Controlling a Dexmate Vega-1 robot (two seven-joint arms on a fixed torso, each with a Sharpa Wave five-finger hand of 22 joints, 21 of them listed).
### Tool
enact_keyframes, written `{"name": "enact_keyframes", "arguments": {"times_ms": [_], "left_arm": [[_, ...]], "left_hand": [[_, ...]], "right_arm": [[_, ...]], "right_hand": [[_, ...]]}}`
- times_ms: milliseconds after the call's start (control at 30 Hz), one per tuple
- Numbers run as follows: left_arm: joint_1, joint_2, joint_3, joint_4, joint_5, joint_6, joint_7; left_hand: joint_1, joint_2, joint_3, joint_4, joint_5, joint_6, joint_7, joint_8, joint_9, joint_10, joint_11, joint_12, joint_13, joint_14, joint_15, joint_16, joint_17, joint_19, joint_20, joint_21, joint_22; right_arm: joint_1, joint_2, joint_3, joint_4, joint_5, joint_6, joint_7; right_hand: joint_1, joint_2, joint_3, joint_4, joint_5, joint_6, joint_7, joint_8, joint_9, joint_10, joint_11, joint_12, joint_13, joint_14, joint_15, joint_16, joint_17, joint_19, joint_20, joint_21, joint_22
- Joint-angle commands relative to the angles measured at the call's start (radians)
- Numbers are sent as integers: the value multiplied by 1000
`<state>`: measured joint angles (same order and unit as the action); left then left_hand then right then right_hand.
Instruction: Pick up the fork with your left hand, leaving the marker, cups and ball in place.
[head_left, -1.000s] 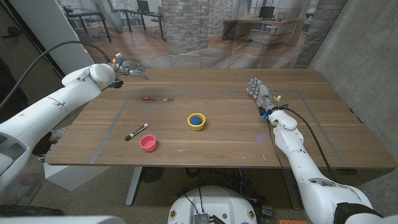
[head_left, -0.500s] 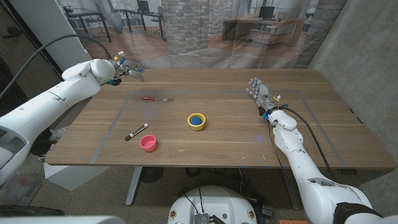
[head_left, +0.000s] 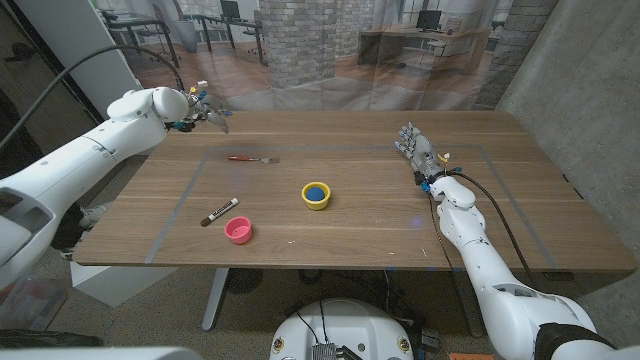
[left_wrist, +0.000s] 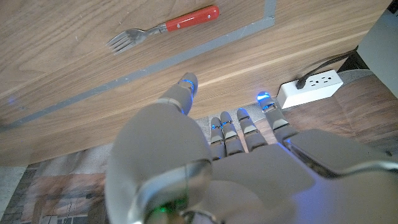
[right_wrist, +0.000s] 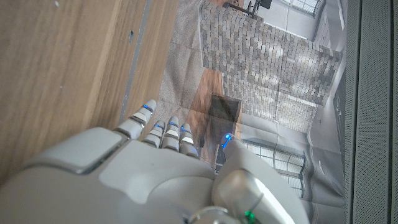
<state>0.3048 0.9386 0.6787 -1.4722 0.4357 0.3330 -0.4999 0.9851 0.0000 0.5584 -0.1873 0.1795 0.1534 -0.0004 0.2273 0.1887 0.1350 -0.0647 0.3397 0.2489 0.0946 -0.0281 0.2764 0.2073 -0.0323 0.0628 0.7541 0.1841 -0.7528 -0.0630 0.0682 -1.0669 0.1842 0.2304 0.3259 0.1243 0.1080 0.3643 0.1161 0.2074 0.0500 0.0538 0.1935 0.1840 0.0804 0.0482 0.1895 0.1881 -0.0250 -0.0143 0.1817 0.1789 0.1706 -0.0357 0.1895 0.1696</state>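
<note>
The fork (head_left: 252, 158), red handle and metal tines, lies on the table's far left part; it also shows in the left wrist view as the fork (left_wrist: 163, 28). My left hand (head_left: 203, 111) hovers near the table's far left corner, behind and to the left of the fork, fingers spread and holding nothing; its back shows as the left hand (left_wrist: 211, 155). My right hand (head_left: 417, 148) is at the right side of the table, fingers extended, nothing in it. A yellow cup (head_left: 316, 195) holds a blue ball (head_left: 316, 190). A pink cup (head_left: 238, 230) and a marker (head_left: 219, 211) lie nearer the front.
A grey taped rectangle (head_left: 190, 186) marks the table's working area. A white power strip (left_wrist: 309, 86) with a cable sits at the table's far edge. Office furniture and a brick pillar stand behind the table.
My left hand has drifted slightly right along the far edge, toward the fork's side. The right arm and all objects have stayed put.
</note>
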Motion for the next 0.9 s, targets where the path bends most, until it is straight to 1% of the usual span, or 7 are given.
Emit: {"name": "enact_keyframes", "arguments": {"times_ms": [33,167,267,533,633,767,900], "left_arm": [[-82,-39,70,60,127,-26,-86],[-101,-50,88,75,159,-39,-111],[-111,-57,93,84,171,-46,-126],[-126,-66,110,86,220,-54,-152],[-124,-63,115,76,241,-59,-158],[-114,-61,110,61,253,-62,-162],[-93,-51,108,31,287,-50,-146]], "left_hand": [[23,-2,-3,4,0,7,-13,-4,3,6,-18,-5,6,-1,-10,-5,2,6,-2,0,5],[32,-10,-14,6,-1,9,-21,-4,3,6,-23,-4,7,-4,-14,-7,3,8,-7,-1,5],[34,-27,-31,11,-1,10,-28,-4,4,2,-31,-6,9,-18,-17,-13,3,4,-11,-4,5],[35,-39,-52,18,1,7,-31,-6,4,-2,-29,-6,12,-28,-16,-18,3,0,-13,-8,5],[31,-45,-62,22,2,7,-31,-7,4,-3,-30,-5,12,-30,-17,-19,3,0,-14,-9,5],[15,-68,-88,29,6,-1,-33,-11,5,-5,-29,-4,15,-32,-16,-21,4,-3,-14,-13,5],[5,-79,-108,36,12,25,-38,-2,6,12,-30,7,18,-23,-17,-19,5,-5,-11,-16,5]], "right_arm": [[21,3,-3,35,-1,15,-5],[29,4,-5,49,-1,20,-5],[33,4,-5,58,0,24,-4],[36,5,-3,68,3,30,-2],[33,5,-3,65,4,31,-3],[27,4,-1,58,6,30,-2],[17,3,-1,42,8,25,-1]], "right_hand": [[2,-10,0,0,4,4,8,4,2,3,6,10,3,-2,7,5,4,10,1,6,2],[2,-10,0,1,4,4,9,4,2,3,7,10,3,-2,8,5,4,10,2,6,2],[1,-10,0,1,4,4,8,3,2,3,6,9,3,-2,8,5,4,10,1,5,2],[0,-10,-1,1,5,4,9,3,2,3,8,9,3,-2,7,5,4,10,1,5,2],[0,-10,-1,0,5,4,9,3,2,4,10,10,3,-1,7,5,4,10,1,5,2],[0,-11,-2,0,5,4,9,3,2,4,10,10,3,-1,8,5,4,10,1,5,2],[-1,-11,-2,0,6,4,9,3,2,3,8,9,3,-1,7,4,4,11,2,5,2]]}}
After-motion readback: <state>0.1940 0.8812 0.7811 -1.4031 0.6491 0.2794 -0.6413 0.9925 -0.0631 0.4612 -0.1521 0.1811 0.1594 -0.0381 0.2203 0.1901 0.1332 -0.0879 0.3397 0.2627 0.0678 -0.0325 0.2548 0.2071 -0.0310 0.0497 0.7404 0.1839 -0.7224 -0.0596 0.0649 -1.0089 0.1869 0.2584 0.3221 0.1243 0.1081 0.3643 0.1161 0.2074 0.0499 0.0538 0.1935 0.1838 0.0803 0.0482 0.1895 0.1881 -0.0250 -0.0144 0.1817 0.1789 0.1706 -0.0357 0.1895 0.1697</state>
